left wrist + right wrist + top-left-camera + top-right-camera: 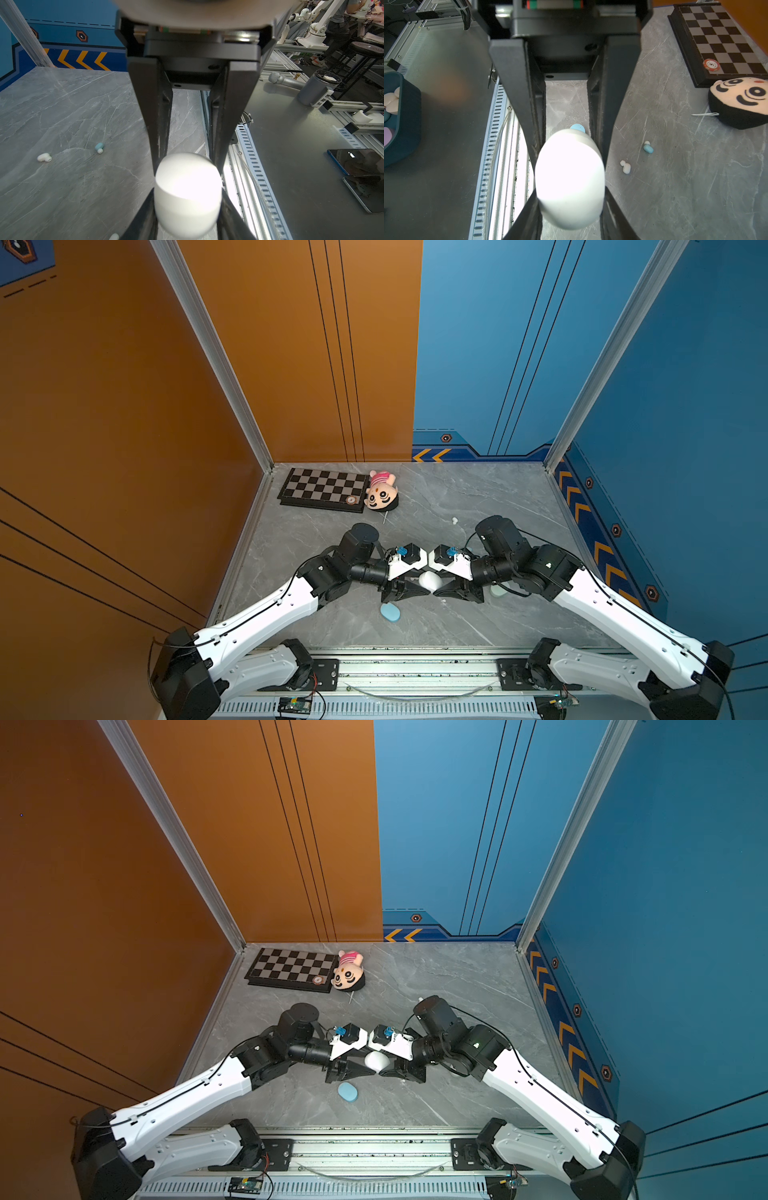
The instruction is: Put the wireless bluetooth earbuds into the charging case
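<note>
left gripper (187,164): partly closed, both fingers set against the sides of the white charging case (430,580) at 1 end.

right gripper (569,149): partly closed, both fingers clamped on the same case from the opposite end.

position: the 2 grippers face each other tip to tip over the middle of the table (478,497), with the case held between them. the case is held up clear of the surface. glare on the case hides the state of its lid.

earbuds:
- left wrist view: a white earbud (44,157) and a mint earbud (99,147) lie loose on the table, near each other but apart.
- right wrist view: a second white earbud (625,166) and a blue earbud (648,148) lie loose on the table, also apart.
- all 4 lie well clear of the held case.

other items: in both top views a blue case (390,612) lies flat on the table just on the near side of the grippers. a chessboard (324,489) sits in the far left corner, with a plush doll head (381,493) just beside it.
</note>
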Motion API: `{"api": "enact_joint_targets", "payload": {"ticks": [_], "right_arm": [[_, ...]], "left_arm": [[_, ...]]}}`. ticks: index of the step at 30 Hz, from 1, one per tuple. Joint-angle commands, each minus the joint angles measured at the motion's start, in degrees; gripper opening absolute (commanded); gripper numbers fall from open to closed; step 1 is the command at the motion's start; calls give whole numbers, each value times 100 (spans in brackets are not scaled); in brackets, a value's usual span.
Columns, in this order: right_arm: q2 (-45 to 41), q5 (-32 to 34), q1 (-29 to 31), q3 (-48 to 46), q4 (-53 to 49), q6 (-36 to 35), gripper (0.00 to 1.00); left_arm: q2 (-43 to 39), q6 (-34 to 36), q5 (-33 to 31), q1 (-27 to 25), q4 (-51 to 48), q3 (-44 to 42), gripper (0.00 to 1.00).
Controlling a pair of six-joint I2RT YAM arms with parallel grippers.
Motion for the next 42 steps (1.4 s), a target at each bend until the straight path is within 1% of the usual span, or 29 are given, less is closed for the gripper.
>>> {"api": "enact_joint_targets", "payload": {"ticks": [1, 5, 7, 8, 12, 14, 17, 28, 36, 37, 42], "right_arm": [[60, -51, 76, 104, 0, 13, 29], [45, 71, 70, 67, 207, 134, 35], [46, 128, 61, 38, 296, 197, 40], [54, 147, 45, 34, 311, 225, 42], [38, 161, 8, 7, 354, 281, 51], [21, 165, -22, -11, 410, 329, 57], [12, 143, -68, -37, 483, 402, 61], [-49, 89, -314, -99, 574, 583, 61], [-85, 78, -347, 45, 645, 714, 61], [-94, 69, -538, 55, 645, 729, 61], [-138, 67, -601, 103, 645, 767, 61]], "left_arm": [[-3, 25, 48, -34, 30, 160, 25], [6, 21, 40, -28, 39, 156, 8], [12, 25, 15, -29, 47, 163, 1], [21, 25, 1, -29, 55, 165, 0], [15, 34, -36, -7, 35, 164, 0], [23, 43, -59, -8, 39, 167, 0], [32, 60, -81, -1, 30, 175, 0], [59, 123, -83, 1, -110, 226, 0], [66, 139, -91, 6, -124, 231, 0], [67, 135, -94, 11, -117, 222, 0], [57, 69, -117, 28, -76, 191, 0]]}}
